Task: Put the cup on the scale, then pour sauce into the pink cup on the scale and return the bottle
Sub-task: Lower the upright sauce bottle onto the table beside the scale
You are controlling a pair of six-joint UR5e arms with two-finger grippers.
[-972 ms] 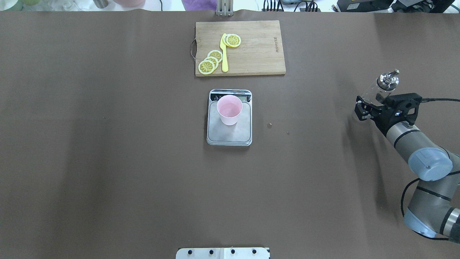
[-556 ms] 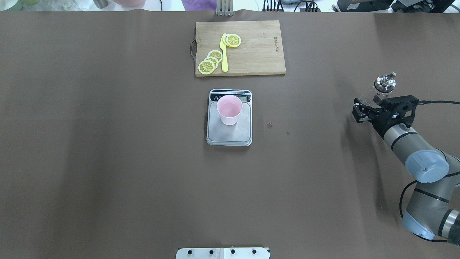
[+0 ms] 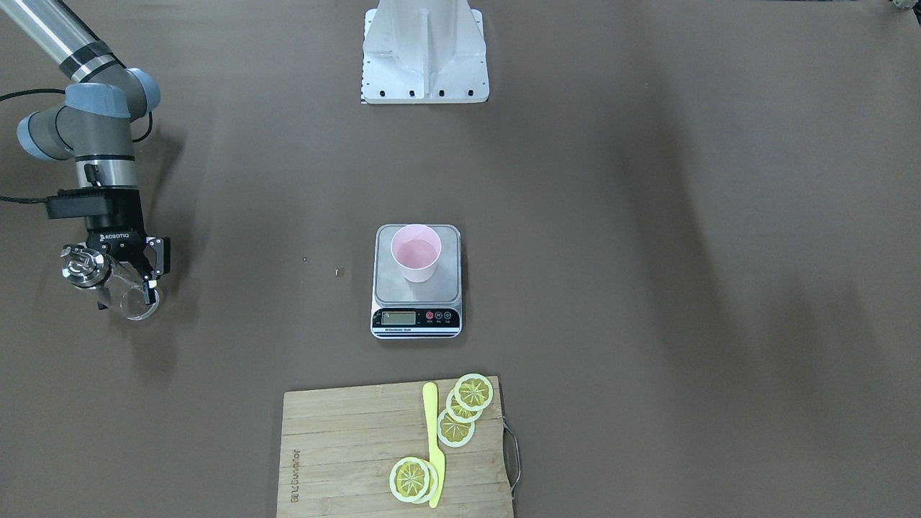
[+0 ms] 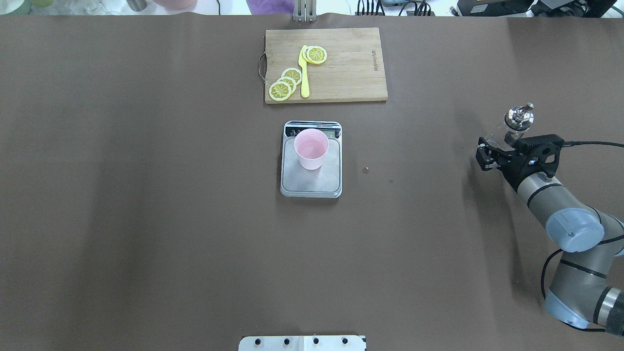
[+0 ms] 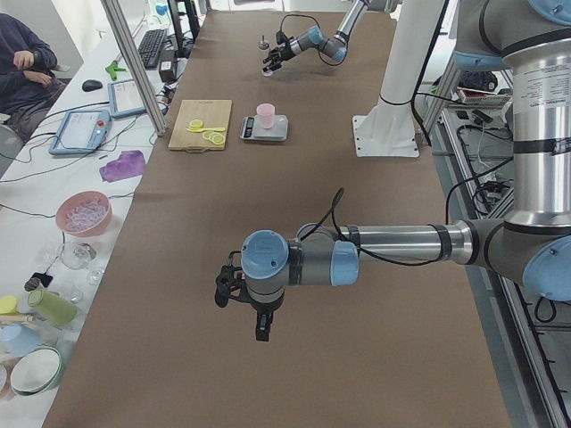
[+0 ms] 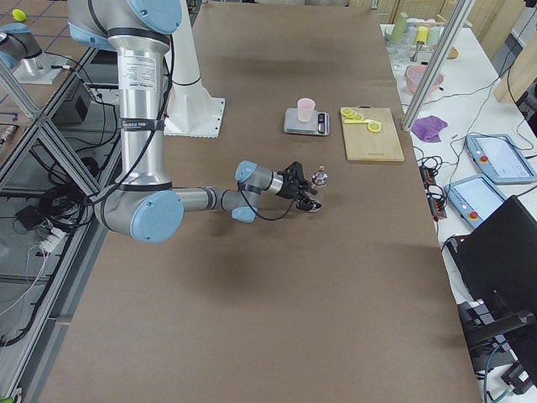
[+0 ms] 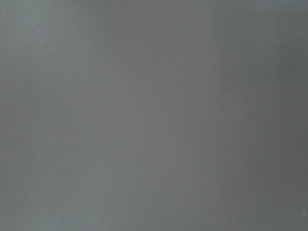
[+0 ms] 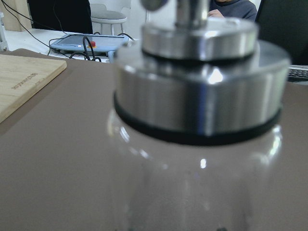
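One bottle [image 4: 518, 117], upright, clamped in the right tool [image 4: 497, 146] near the counter's [image 4: 146, 195] right end, well apart from the scale [image 4: 312, 184]; can't tell if its base touches the counter; pink cup [image 4: 311, 148] stands upright on the scale platform, toward the display end; left tool [image 5: 223, 290] is over bare counter, seen side-on only; can't tell if its fingers are apart or together.

Silver arm [image 4: 534, 196] w/ blue-grey joints [image 4: 574, 229], blk ROBOTIQ claw [image 3: 124, 288], blk cable [image 4: 592, 143].
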